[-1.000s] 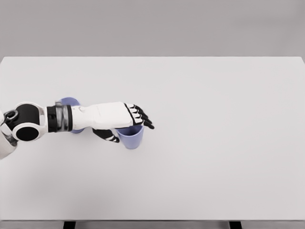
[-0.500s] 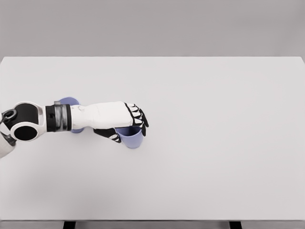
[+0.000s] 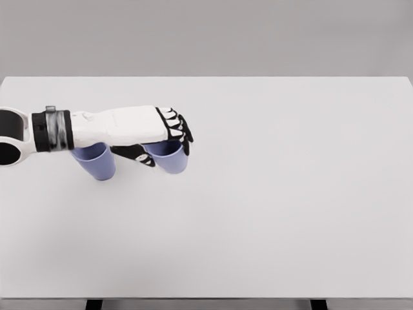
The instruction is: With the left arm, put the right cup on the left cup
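Since the last frame my left hand (image 3: 150, 137) has come up and back toward the far-left of the table (image 3: 290, 194), and the right cup (image 3: 169, 157) has come with it; a second ago that cup sat lower in view, nearer me. The left cup (image 3: 95, 161) was mostly hidden behind the forearm then; now most of its body shows below the wrist.

Left hand: fingers (image 3: 175, 126) curled down over the right cup's rim on the far side, thumb (image 3: 139, 155) pressing its near-left wall. It's clamped on that cup. I can't tell whether the cup's base is touching the table or is just off it.

The two cups are side by side, a small gap between them, both upright. The thumb sits in that gap. My forearm (image 3: 97, 128) crosses over the far part of the left cup's mouth, leaving the near part of its rim showing.

Right arm isn't showing.
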Robot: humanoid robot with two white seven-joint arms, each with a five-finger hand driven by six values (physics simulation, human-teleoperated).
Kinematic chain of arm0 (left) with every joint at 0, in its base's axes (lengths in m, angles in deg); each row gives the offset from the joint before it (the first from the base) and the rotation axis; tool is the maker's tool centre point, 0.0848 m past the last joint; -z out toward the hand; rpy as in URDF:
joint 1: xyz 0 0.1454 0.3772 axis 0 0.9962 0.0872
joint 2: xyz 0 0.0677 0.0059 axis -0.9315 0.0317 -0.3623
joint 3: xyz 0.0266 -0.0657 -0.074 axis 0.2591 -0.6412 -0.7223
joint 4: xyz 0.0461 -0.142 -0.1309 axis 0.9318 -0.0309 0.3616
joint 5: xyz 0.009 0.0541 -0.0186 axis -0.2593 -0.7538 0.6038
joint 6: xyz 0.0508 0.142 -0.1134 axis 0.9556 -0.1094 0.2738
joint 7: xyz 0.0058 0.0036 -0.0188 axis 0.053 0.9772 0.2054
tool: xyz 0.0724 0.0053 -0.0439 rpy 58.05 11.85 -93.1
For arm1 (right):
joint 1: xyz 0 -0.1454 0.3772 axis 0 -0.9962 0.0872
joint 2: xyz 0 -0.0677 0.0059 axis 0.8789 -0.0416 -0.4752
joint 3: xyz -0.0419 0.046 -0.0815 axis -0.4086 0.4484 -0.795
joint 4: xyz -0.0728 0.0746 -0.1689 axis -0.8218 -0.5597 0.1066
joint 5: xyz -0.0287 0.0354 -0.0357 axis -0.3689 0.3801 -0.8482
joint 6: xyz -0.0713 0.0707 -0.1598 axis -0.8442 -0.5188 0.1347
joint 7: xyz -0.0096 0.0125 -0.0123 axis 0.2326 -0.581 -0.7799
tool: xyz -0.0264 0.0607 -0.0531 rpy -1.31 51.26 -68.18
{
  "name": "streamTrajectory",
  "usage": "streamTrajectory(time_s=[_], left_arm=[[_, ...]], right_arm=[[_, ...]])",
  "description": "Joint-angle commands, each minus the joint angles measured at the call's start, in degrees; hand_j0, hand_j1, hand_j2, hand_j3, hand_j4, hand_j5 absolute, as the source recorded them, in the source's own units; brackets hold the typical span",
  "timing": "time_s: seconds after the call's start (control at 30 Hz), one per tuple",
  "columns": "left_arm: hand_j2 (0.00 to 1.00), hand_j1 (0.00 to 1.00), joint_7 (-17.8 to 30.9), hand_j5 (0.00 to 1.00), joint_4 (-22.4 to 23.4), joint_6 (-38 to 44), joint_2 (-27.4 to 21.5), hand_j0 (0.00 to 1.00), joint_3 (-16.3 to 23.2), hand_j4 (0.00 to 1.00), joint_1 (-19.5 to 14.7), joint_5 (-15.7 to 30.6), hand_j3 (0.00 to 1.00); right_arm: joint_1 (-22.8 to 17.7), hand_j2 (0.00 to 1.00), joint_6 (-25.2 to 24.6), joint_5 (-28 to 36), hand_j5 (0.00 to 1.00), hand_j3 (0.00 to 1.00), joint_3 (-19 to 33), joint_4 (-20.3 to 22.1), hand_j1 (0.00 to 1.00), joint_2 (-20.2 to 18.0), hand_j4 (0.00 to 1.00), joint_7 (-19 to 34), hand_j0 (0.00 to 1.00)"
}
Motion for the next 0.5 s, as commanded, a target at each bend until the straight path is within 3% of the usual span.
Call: streamTrajectory(time_s=[0.0, 0.47], left_arm=[[0.44, 0.44, 0.0, 0.44, -0.1, -0.4, -0.8, 0.44, -0.1, 0.44, 0.0, 1.7, 0.44], [0.44, 0.44, 0.0, 0.44, 0.0, -1.5, -7.5, 0.44, 0.0, 0.44, -6.3, 6.3, 0.44]], right_arm=[[0.0, 1.00, 0.1, -0.1, 1.00, 1.00, 0.0, 0.0, 1.00, 0.0, 1.00, 0.0, 1.00], [0.0, 1.00, 0.1, -0.1, 1.00, 1.00, 0.0, 0.0, 1.00, 0.0, 1.00, 0.0, 1.00]])
